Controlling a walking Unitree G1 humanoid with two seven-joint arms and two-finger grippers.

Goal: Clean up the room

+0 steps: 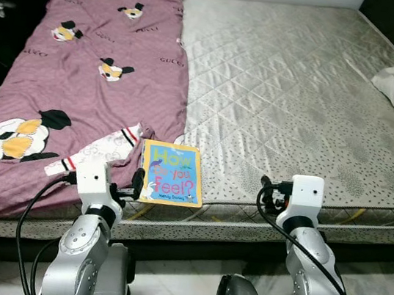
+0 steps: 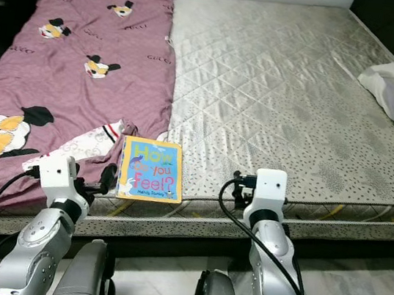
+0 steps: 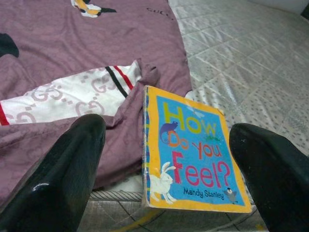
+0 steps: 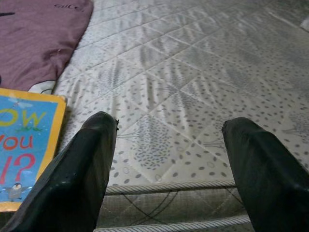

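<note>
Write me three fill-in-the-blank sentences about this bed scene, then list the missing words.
1. The picture book lies near the mattress edge, beside the ____ blanket.
2. The word "Feel?" on the book's cover is printed in ____.
3. Both the left gripper and the right gripper have their fingers ____.

Missing words: purple; red; open

Bare quilted mattress [image 1: 286, 94], marble floor [image 1: 182, 294] — artificial light

Glossy cardboard book [image 1: 171, 173] lies on a quilted, speckled fabric mattress [image 1: 291, 110], beside a soft matt mauve cloth sheet [image 1: 81, 78].
</note>
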